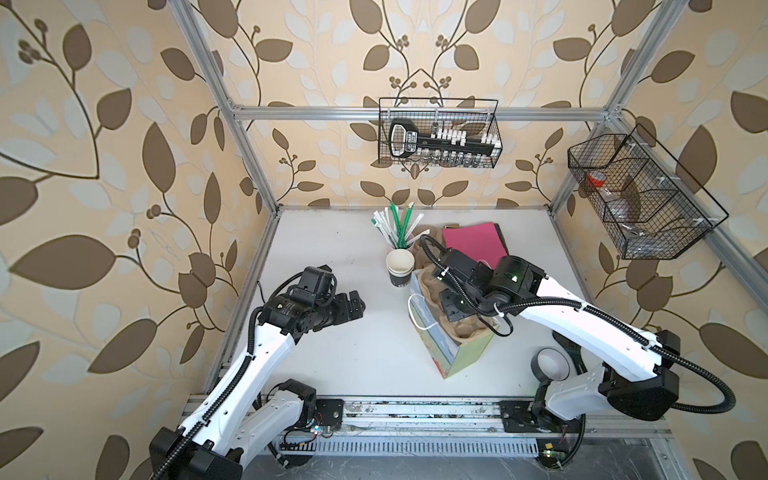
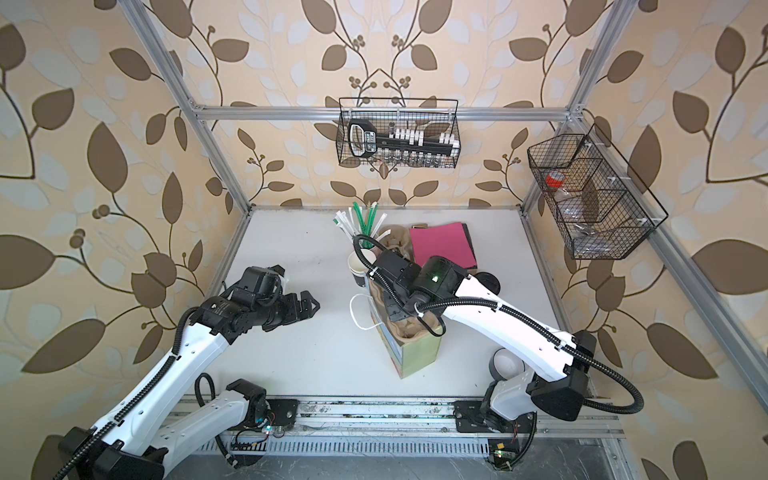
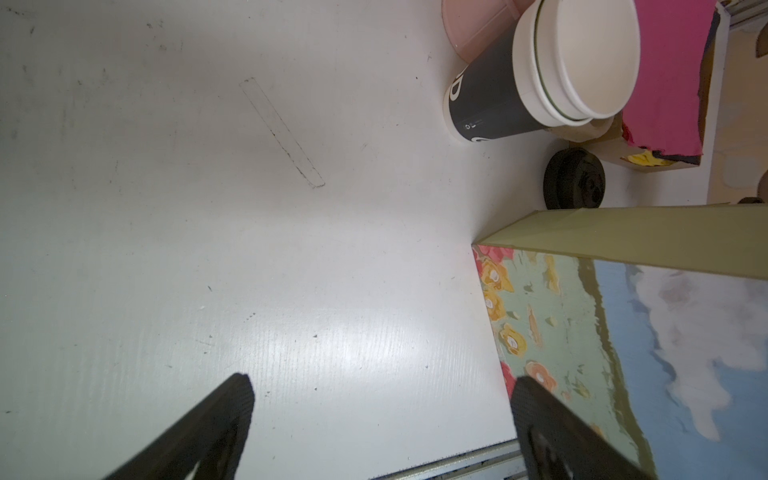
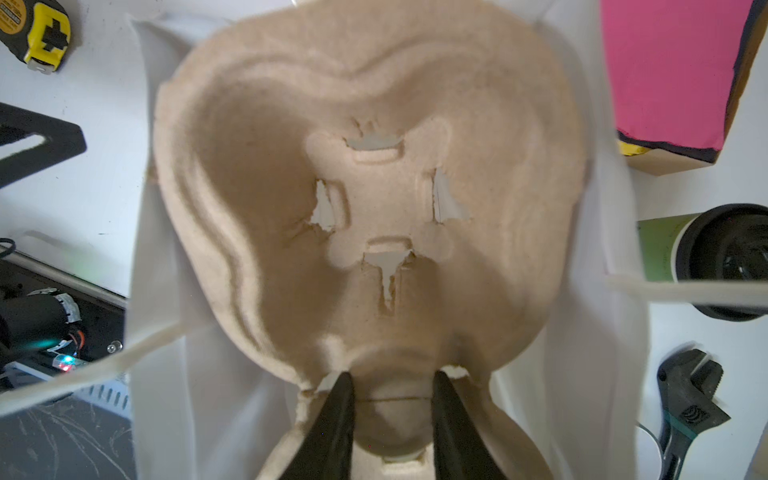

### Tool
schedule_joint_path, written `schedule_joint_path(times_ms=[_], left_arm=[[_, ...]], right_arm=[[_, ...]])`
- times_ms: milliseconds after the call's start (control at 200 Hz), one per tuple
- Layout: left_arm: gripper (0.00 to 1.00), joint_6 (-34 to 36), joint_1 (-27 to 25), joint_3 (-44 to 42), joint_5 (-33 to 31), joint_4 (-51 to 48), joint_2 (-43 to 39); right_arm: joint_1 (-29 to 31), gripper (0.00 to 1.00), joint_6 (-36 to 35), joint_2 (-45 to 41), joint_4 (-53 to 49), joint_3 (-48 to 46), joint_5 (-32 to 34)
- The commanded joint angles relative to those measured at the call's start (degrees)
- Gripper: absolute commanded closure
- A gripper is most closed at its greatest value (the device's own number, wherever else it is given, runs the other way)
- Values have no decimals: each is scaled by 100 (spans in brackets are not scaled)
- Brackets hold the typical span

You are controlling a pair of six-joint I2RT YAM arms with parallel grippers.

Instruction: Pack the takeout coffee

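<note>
Right gripper (image 4: 392,378): jaws narrow, pinching pulp cup carrier (image 4: 374,124) inside gift bag (image 1: 467,353). Lidded green coffee cup (image 4: 660,253) near gripper, outside gift bag. Left gripper (image 3: 384,386): spread wide, empty.

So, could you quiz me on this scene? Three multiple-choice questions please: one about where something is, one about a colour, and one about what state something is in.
1. Where is the brown cardboard cup tray?
A. Flat on the bare table
B. In the mouth of the paper bag
C. In a wire basket on the wall

2. What colour is the lid on the green coffee cup?
A. White
B. Red
C. Black

3. What state is the left tool in?
A. Wide open and empty
B. Closed on a straw
C. Closed on a cup

Answers:
1. B: the right wrist view shows the bag's white inner walls around the tray.
2. C: a dark round lid caps the green cup beside the bag.
3. A: its two fingers stand far apart, with only bare table between them.
</note>
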Motion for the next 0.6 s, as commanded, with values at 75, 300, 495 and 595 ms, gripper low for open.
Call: schedule_joint_path(times_ms=[75, 300, 495, 595], left_arm=[[1, 102, -39, 67, -49, -79, 5], [1, 102, -39, 69, -28, -79, 38], [1, 100, -39, 68, 2, -70, 84], [1, 101, -39, 69, 15, -70, 95]], right_arm=[[-77, 70, -215, -1, 272, -154, -28], [-231, 69, -370, 78, 526, -411, -85], [-278, 70, -380, 131, 368, -47, -131], [-276, 70, -347, 139, 242, 270, -70]])
